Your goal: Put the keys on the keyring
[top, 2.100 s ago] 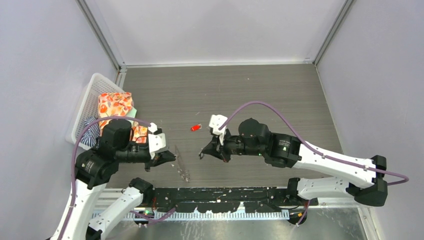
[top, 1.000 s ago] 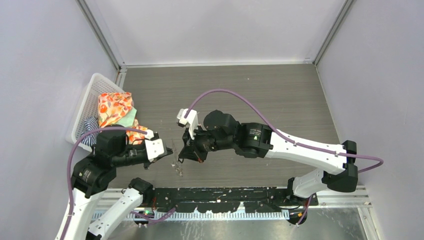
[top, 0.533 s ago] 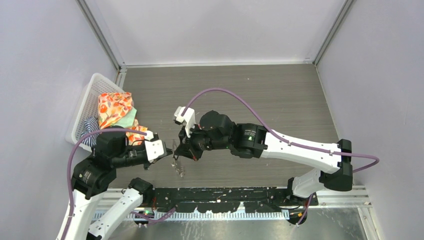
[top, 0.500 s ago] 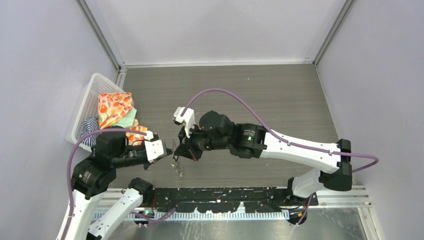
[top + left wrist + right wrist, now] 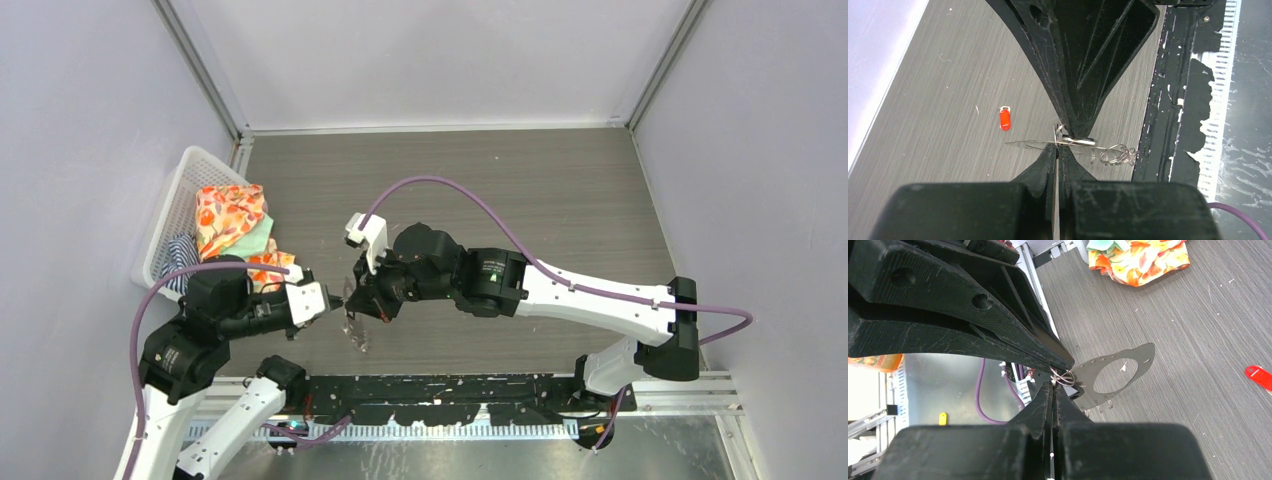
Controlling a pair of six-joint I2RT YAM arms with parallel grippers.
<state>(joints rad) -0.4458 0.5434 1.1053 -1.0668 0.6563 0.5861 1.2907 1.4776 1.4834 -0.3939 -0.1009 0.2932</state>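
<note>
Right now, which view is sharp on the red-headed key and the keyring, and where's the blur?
Left wrist: small red-headed key and thin silver keyring sharp, left gripper's own fingers a dark blur. Right wrist: keyring sharp, key clipped by the right edge, right gripper's fingers blurred. Top external: even light, no glare; key not visible, keyring just a faint glint.

arms [image 5: 600,298]: wht links, blk joints | cables [image 5: 440,182]: purple | L gripper [image 5: 1057,146], R gripper [image 5: 1053,384]: blk, scuffed | LED [image 5: 497,267]: grn

One red key [image 5: 1005,119], one keyring [image 5: 1084,377], one white basket [image 5: 188,172], and two grippers: left gripper [image 5: 1057,145], right gripper [image 5: 1053,383].
</note>
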